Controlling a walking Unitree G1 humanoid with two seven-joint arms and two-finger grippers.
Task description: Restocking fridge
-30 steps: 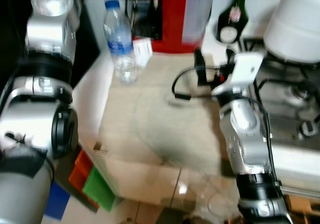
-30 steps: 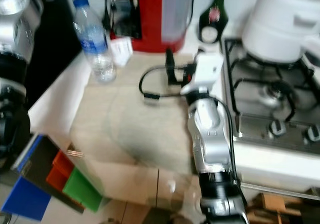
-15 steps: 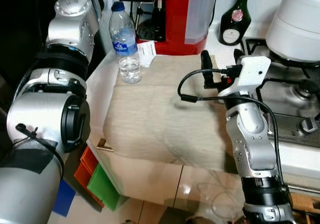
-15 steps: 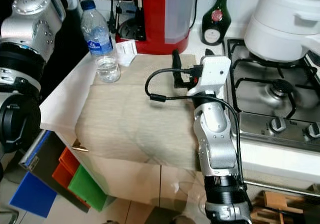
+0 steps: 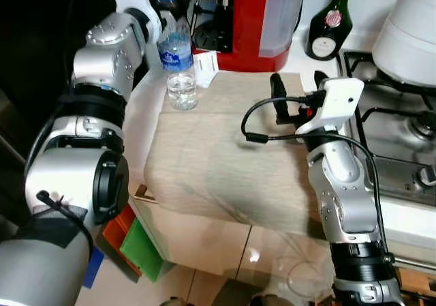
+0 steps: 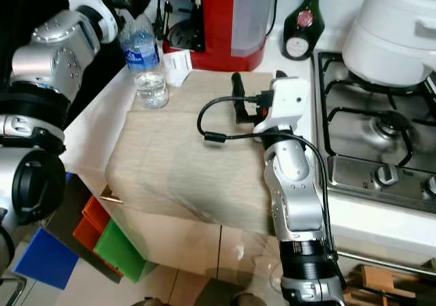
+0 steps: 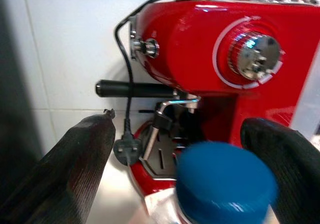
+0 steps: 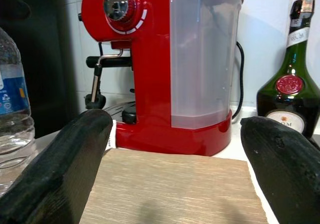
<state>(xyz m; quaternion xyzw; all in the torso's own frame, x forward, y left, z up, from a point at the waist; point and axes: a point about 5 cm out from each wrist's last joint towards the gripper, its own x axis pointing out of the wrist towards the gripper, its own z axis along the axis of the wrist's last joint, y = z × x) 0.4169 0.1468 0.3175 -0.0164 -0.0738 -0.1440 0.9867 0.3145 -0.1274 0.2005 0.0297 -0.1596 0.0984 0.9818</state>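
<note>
A water bottle (image 6: 145,60) with a blue cap and blue label is standing upright in the upper left of the head views, at the back left corner of a beige cloth (image 6: 187,149) that is covering the table (image 6: 95,125). The left gripper (image 7: 175,149) is hovering just over the bottle's blue cap (image 7: 225,184); its two black fingers (image 7: 75,154) are standing wide apart on either side of the cap, not touching it. The left arm is reaching up along the left edge of the frame toward the bottle.

Behind the bottle, at the top centre, a red coffee machine (image 6: 228,13) is standing with a clear tank on its side, and a small white paper (image 6: 178,66) is lying at its base. To its right a dark green wine bottle (image 6: 306,20) is standing against the wall.

The right gripper (image 5: 296,101) is hanging above the cloth at centre right, its fingers (image 8: 60,159) spread apart and holding nothing, pointing toward the coffee machine. A gas stove (image 6: 381,135) with a white pot (image 6: 398,26) is sitting at the right. Orange, green and blue bins (image 6: 102,241) are sitting on the floor at the lower left.
</note>
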